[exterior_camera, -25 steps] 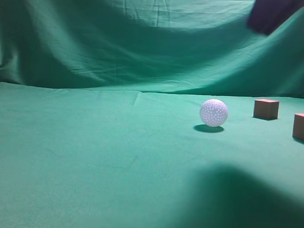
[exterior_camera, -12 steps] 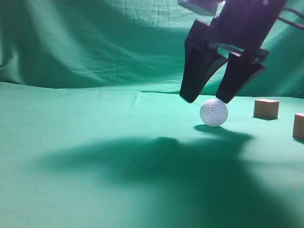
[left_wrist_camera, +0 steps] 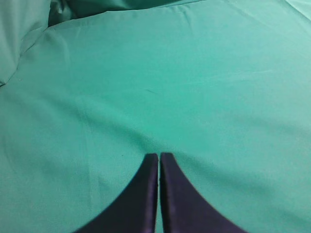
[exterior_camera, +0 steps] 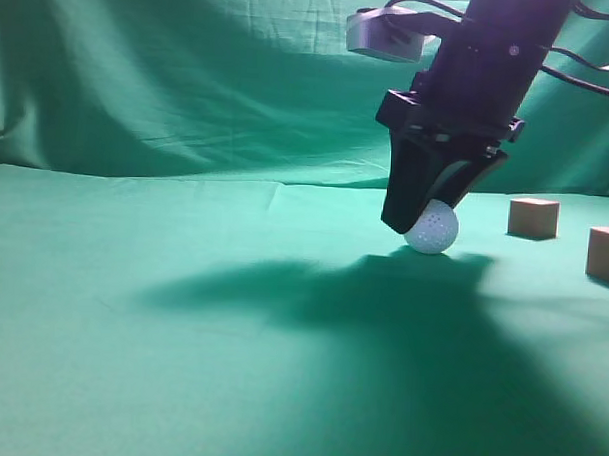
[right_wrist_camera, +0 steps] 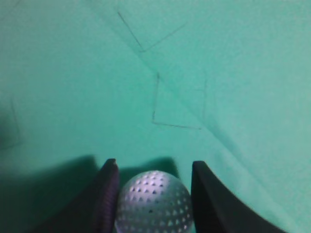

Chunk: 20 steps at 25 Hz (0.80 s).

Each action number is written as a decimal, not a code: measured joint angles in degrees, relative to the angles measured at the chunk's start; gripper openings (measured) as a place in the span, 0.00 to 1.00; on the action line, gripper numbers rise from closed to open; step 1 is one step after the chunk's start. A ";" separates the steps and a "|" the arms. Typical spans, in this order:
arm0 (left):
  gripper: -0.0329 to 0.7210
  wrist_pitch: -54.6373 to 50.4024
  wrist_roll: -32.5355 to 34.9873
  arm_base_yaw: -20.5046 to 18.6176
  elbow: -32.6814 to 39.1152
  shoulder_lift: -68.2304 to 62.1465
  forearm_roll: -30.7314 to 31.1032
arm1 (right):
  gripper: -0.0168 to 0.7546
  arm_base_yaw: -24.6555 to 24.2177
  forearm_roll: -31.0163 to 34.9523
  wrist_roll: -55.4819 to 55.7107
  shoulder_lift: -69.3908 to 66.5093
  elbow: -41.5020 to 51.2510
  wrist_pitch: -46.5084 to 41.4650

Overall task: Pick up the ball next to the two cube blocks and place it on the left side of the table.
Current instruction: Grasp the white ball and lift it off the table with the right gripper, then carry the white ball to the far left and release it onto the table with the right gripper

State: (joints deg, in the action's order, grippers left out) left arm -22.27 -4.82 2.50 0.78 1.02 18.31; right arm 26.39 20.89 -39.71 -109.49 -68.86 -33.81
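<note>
The white dimpled ball sits on the green table, right of middle. My right gripper has come down over it, one finger on each side, and the ball fills the gap between them. In the right wrist view the ball lies between the two dark fingers of that gripper, touching the left one and meeting the right. The two cube blocks stand to the ball's right. My left gripper is shut and empty over bare cloth; it does not show in the exterior view.
A draped green backdrop rises behind the table. The arm's shadow falls across the cloth left of and in front of the ball. Faint creases mark the cloth beyond the ball.
My right gripper came into view from the upper right, dropped over the ball with its fingers wide apart, then lowered further and closed in on it. The ball and cubes stayed put.
</note>
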 joint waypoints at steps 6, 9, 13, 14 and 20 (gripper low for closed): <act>0.04 0.00 0.00 0.00 0.00 0.00 0.00 | 0.38 0.00 0.34 2.69 -0.11 -5.18 -4.27; 0.04 0.00 0.00 0.00 0.00 0.00 0.00 | 0.38 0.00 6.56 2.92 -0.11 -12.17 -9.29; 0.04 0.00 0.00 0.00 0.00 0.00 0.00 | 0.38 1.68 17.52 1.78 -0.33 -21.21 -9.54; 0.04 0.00 0.00 0.00 0.00 0.00 0.00 | 0.38 2.65 19.86 0.43 -0.73 -23.05 -8.08; 0.04 0.00 0.00 0.00 0.00 0.00 0.00 | 0.38 13.13 27.90 -5.57 -9.34 -32.65 4.07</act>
State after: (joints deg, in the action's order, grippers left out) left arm -22.27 -4.82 2.50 0.78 1.02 18.31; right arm 39.51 48.79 -45.28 -118.83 -101.51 -29.74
